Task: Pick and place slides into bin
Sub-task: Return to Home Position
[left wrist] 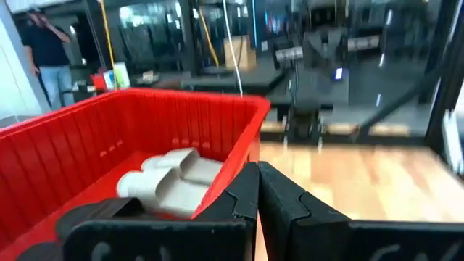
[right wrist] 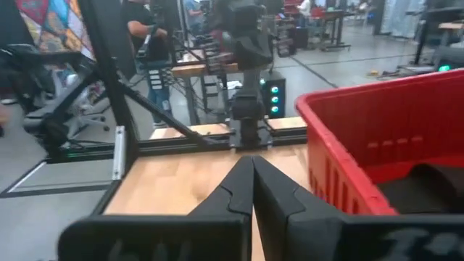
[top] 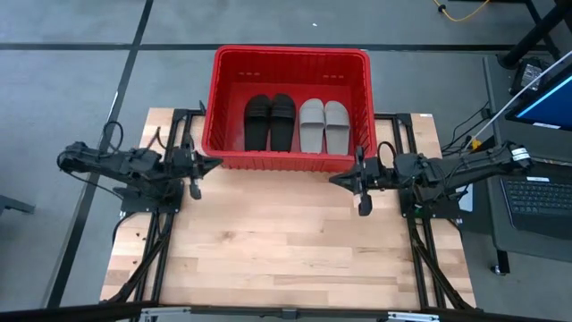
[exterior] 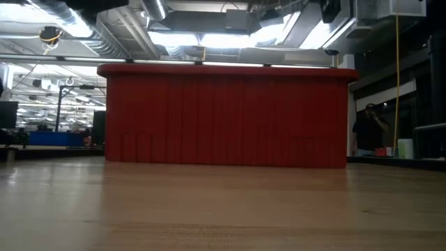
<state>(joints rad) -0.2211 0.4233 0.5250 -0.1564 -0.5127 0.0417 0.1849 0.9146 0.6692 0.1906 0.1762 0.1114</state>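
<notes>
Table (top: 286, 241): a wooden top. The bin stands at its far edge, midway between my two arms, and I judge that puts it within reach of either.

Bin (top: 290, 52): a red crate, upright with its open top facing up. From table height only its ribbed near wall shows, and that wall hides the contents.

Bin contents: all four slides lie flat on the floor in one row, straps up.

Black slides (top: 270, 121): this pair lies side by side in the bin's left half.

Grey slides (top: 323, 123): this pair lies side by side in the right half, just beside the black pair. I judge the row leaves every slide lying flat, none stacked on another.

Left gripper (top: 214, 164): outside the bin, by its near left corner and pointing inward. My fingers are pressed together with nothing between them.

Right gripper (top: 335, 180): outside the bin, by its near right corner and pointing inward. The fingers are closed tip to tip and empty.

Reason for the pose: with nothing left to pick, I judge both arms are parked clear of the bin.
</notes>
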